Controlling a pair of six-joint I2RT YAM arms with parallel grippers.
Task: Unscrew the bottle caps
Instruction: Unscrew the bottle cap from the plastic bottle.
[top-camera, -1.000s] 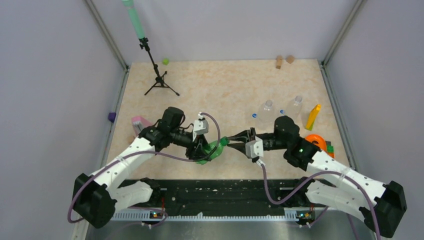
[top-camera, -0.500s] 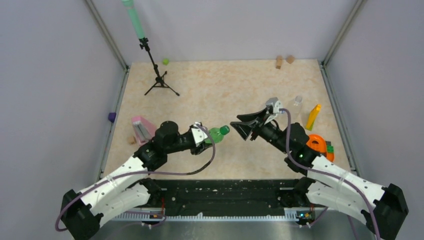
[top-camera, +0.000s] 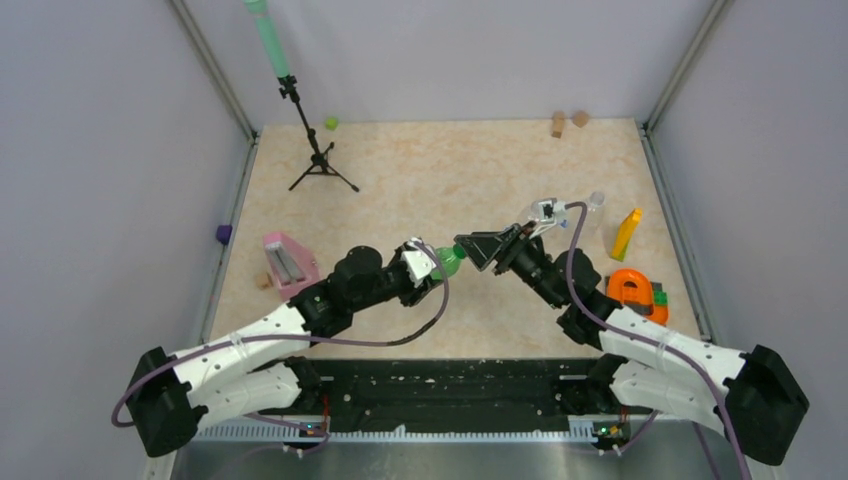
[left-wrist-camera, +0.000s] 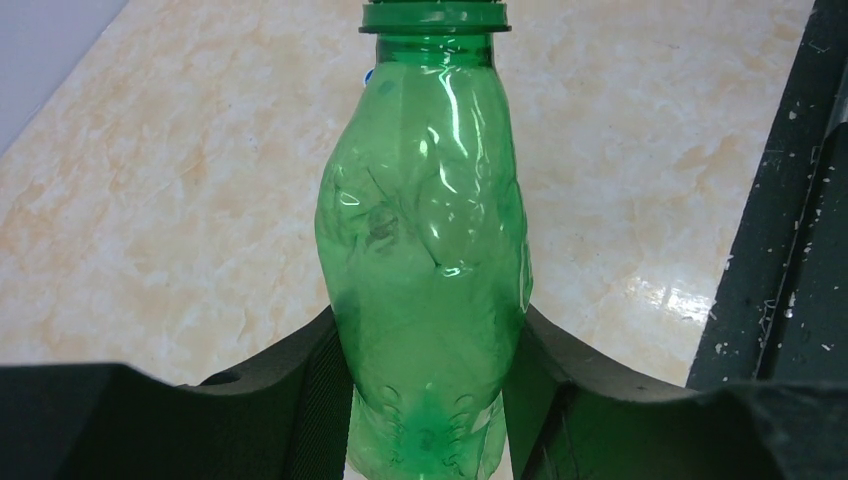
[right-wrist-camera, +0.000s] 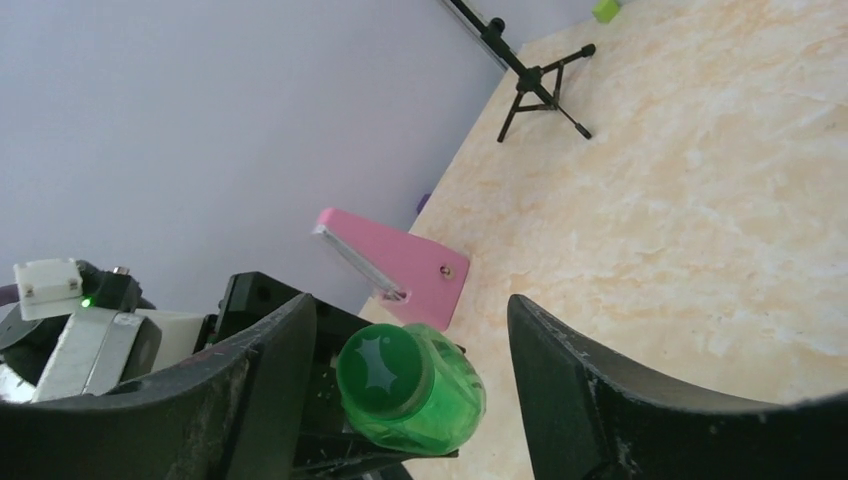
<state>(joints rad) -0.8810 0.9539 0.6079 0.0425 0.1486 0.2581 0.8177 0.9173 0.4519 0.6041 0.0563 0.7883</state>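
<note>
The left gripper (left-wrist-camera: 425, 400) is clamped on the green bottle (left-wrist-camera: 425, 260). Its two black fingers (left-wrist-camera: 290, 390) press the lower body from either side, and the plastic between them looks dented. In the top view the left gripper (top-camera: 425, 266) points the green bottle (top-camera: 438, 265) across the table (top-camera: 450, 170) toward the right arm. The dark green cap (left-wrist-camera: 435, 15) is on the neck, at the end away from the left wrist camera.

The right gripper (top-camera: 466, 254) faces it, with its jaws spread wide and holding nothing. In the right wrist view, the dark green cap (right-wrist-camera: 385, 365) sits end-on between the right gripper's (right-wrist-camera: 410, 312) fingers (right-wrist-camera: 580, 400). It lies nearer one finger than the other, with bare table showing past the far one. Whether the near finger touches the cap cannot be told.

Left of the arms lies a pink block (top-camera: 285, 262). To the right there is an orange piece (top-camera: 632, 286) (a small green bit lies against its side). Beyond it a yellow block (top-camera: 627, 233) stands tilted, with a clear bottle (top-camera: 594, 210) just beside it, partly hidden by the right arm's cable.

Farther back on the left stands a black tripod (top-camera: 318, 160). A lime-green lump (top-camera: 330, 123) lies at the far edge of the table, and two small brown blocks (top-camera: 558, 124) lie at the far right.
</note>
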